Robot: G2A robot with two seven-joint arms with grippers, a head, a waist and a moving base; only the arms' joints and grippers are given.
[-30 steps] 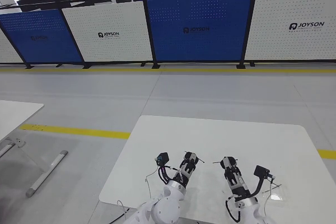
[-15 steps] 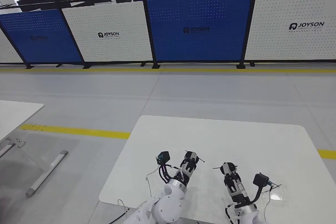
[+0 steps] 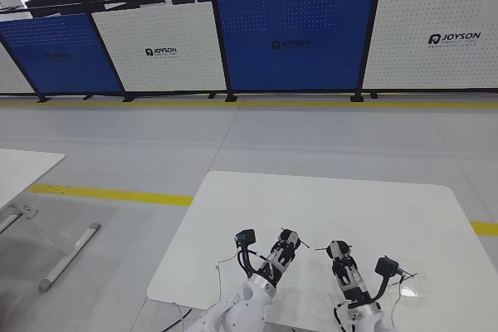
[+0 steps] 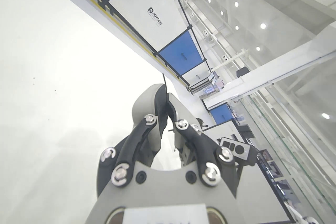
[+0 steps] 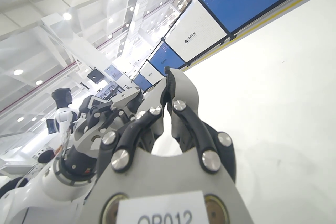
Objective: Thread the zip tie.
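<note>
Both grippers hover well above the near part of the white table (image 3: 332,199), tips a short gap apart. My left gripper (image 3: 289,238) is shut on a thin black zip tie (image 4: 164,79), whose strip sticks out past the fingertips (image 4: 160,93). Its free end shows as a fine black line (image 3: 302,237) pointing toward the other arm. My right gripper (image 3: 339,247) is also shut, with a small black piece of zip tie (image 5: 166,69) poking from its tip. A thin black strand (image 3: 321,247) juts from it toward the left gripper. How the tie runs between the two is too fine to tell.
A small clear plastic item (image 3: 412,290) lies on the table beside the right arm. The table's far half is bare. Another white table (image 3: 8,174) stands far left across the floor, and blue and white panels (image 3: 290,46) line the back.
The left gripper has shifted slightly right and toward the near edge. The right gripper drew back a little a second ago and has since stayed put. Both stayed shut.
</note>
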